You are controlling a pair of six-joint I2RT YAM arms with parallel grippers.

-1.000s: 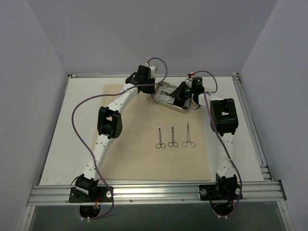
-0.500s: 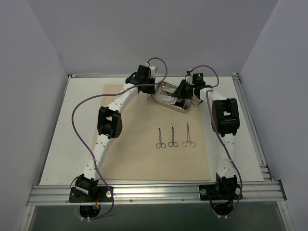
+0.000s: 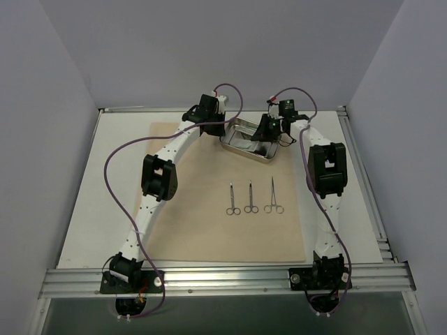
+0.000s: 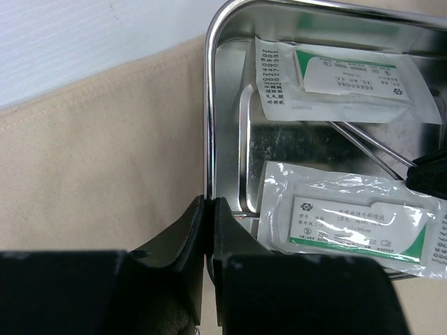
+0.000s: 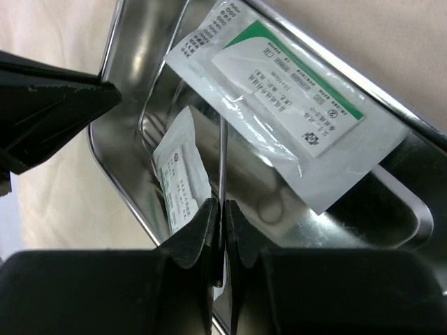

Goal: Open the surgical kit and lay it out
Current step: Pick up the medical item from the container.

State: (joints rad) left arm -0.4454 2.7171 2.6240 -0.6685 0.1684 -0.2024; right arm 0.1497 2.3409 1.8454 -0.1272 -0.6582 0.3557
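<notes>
The steel tray (image 3: 241, 124) of the surgical kit sits at the far end of the beige cloth wrap (image 3: 209, 223). My left gripper (image 4: 208, 209) is shut on the tray's left rim (image 4: 207, 105), one finger inside the wall and one outside. Two white packets (image 4: 349, 77) (image 4: 363, 216) lie in the tray. My right gripper (image 5: 222, 213) reaches into the tray from the right and is shut on the slim tweezers (image 5: 221, 153), whose thin arms (image 4: 370, 143) lie between the packets. Three scissor-handled clamps (image 3: 251, 197) lie side by side on the cloth.
The cloth covers the middle of the white table (image 3: 105, 209), with bare table on both sides of it. Grey walls close the table in on the left, back and right. A metal rail (image 3: 223, 279) runs along the near edge.
My right gripper has moved a little farther back over the tray and its jaws have closed on the tweezers. The left arm and the tray have not moved.
</notes>
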